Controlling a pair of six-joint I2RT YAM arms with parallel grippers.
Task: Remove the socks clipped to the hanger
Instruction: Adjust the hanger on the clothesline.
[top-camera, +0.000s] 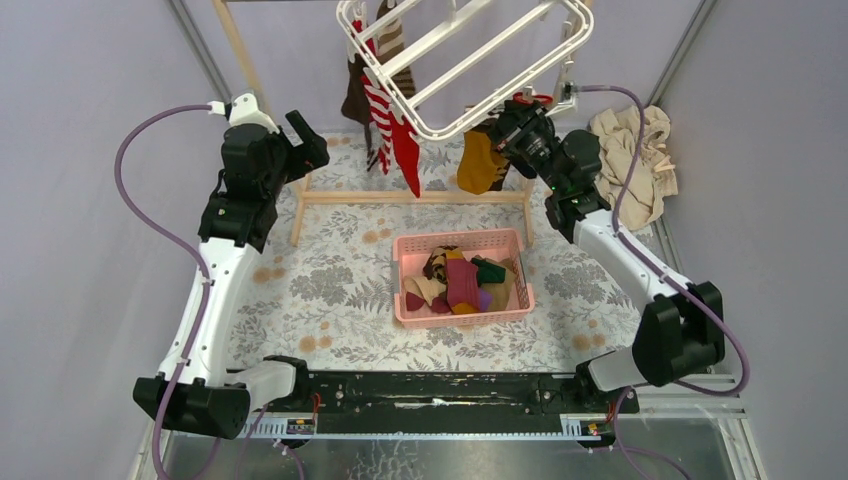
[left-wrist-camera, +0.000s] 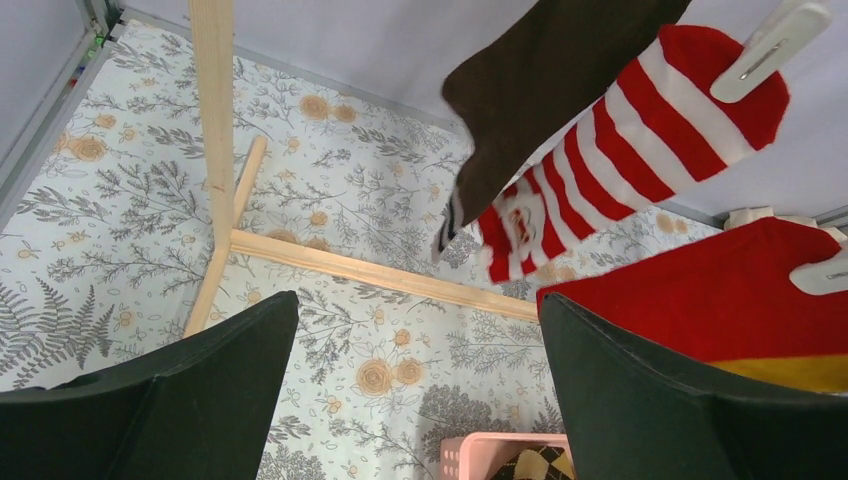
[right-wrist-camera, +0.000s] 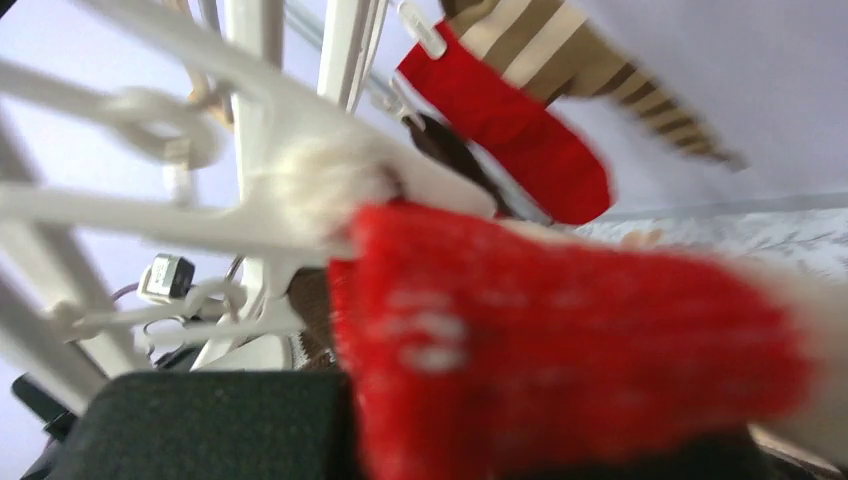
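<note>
The white hanger (top-camera: 460, 115) hangs tilted at the top centre. Clipped to it are a brown sock (top-camera: 357, 95), a red-and-white striped sock (top-camera: 380, 105), a plain red sock (top-camera: 407, 155) and a mustard sock (top-camera: 480, 160). My right gripper (top-camera: 515, 118) is up at the hanger's near right corner. In the right wrist view it (right-wrist-camera: 450, 400) is shut on a red sock with white trim (right-wrist-camera: 560, 340), right under the hanger's bars (right-wrist-camera: 250, 130). My left gripper (top-camera: 305, 150) is open and empty, left of the socks. Its wrist view (left-wrist-camera: 418, 310) shows the striped sock (left-wrist-camera: 610, 150) ahead.
A pink basket (top-camera: 460, 238) with several socks sits on the floral cloth at the centre. The wooden pole frame (top-camera: 410, 197) stands under the hanger. A beige cloth (top-camera: 635, 150) lies at the back right. Grey walls close in the back and sides.
</note>
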